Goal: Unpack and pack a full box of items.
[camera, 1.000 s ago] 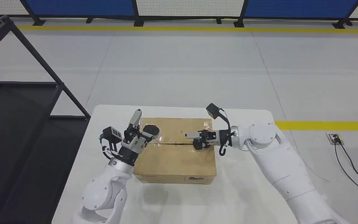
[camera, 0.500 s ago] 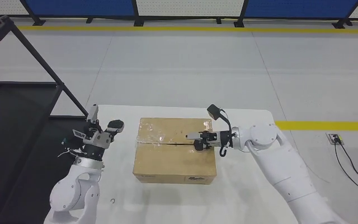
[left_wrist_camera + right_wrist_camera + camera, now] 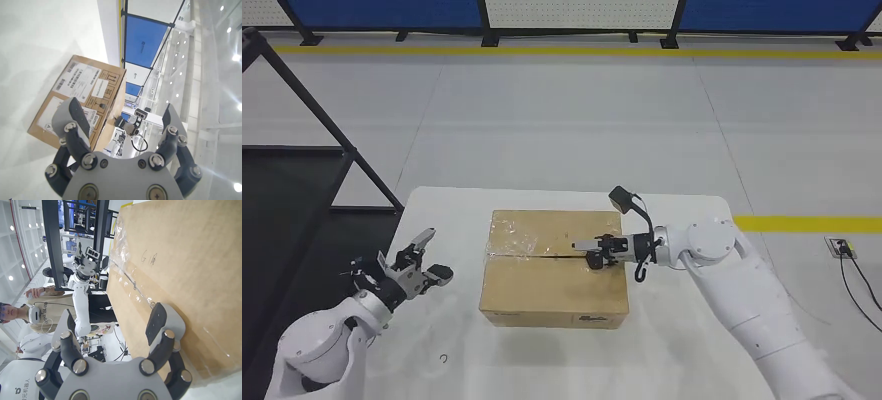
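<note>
The left gripper (image 3: 432, 255) hangs over the tabletop's (image 3: 672, 350) left edge, well apart from the box (image 3: 555, 285). Its fingers are spread wide and hold nothing. In the left wrist view, the gripper (image 3: 122, 106) faces the box's (image 3: 83, 89) labelled side (image 3: 79, 77), and one finger covers part of the lower labels.

Near the front of the tabletop, between that gripper and the box, lies a small dark ring-like thing (image 3: 444, 358). It is too small to make out.

The cardboard box stands in the middle of the tabletop with its flaps down, so whatever it holds is hidden. A dark seam (image 3: 552, 257) runs across its top. Crinkled clear tape (image 3: 510, 240) covers the left end of the seam and glares, which blurs the cardboard beneath it.

The right gripper (image 3: 589, 252) is over the right part of the box's top, at the seam. Its fingers stand apart and are empty. In the right wrist view, the gripper (image 3: 112, 311) has one padded finger (image 3: 157, 321) close against the box's (image 3: 179, 256) top beside the seam. Whether the finger touches the cardboard cannot be told. Faint pen marks (image 3: 149, 258) show on the cardboard past the tape (image 3: 121, 247).
</note>
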Controlling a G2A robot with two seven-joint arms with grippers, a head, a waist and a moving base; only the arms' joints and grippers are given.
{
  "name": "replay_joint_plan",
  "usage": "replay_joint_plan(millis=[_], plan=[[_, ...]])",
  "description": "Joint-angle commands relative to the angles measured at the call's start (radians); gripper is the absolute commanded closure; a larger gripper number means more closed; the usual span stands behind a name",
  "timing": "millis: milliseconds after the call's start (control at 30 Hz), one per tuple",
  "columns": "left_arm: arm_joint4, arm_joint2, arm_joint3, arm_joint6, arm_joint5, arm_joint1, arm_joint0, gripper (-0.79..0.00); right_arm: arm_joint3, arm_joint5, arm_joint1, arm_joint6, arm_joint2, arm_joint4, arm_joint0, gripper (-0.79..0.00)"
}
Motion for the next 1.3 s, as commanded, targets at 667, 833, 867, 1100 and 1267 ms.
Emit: replay_joint_plan(millis=[667, 833, 867, 1100, 1267], plan=[[0.165, 0.202, 0.218, 0.112, -0.296, 0.002, -0.212, -0.702, -0.068, 0.021, 0.005, -0.029, -0.002, -0.001, -0.051, -0.785], [0.217, 0.241, 0.256, 0.084, -0.34, 0.005, -0.241, -0.514, -0.074, 0.026, 0.006, -0.026, -0.003, -0.005, -0.049, -0.785], [0.235, 0.246, 0.256, 0.082, -0.346, 0.007, -0.241, -0.486, -0.073, 0.026, 0.006, -0.025, -0.003, -0.004, -0.048, -0.785], [0.272, 0.278, 0.285, 0.047, -0.322, 0.012, -0.271, -0.403, -0.053, 0.024, 0.003, -0.018, -0.011, 0.001, -0.033, -0.785], [0.26, 0.296, 0.31, 0.009, -0.32, 0.015, -0.298, -0.382, -0.036, 0.017, 0.001, -0.014, -0.015, 0.006, -0.023, -0.785]])
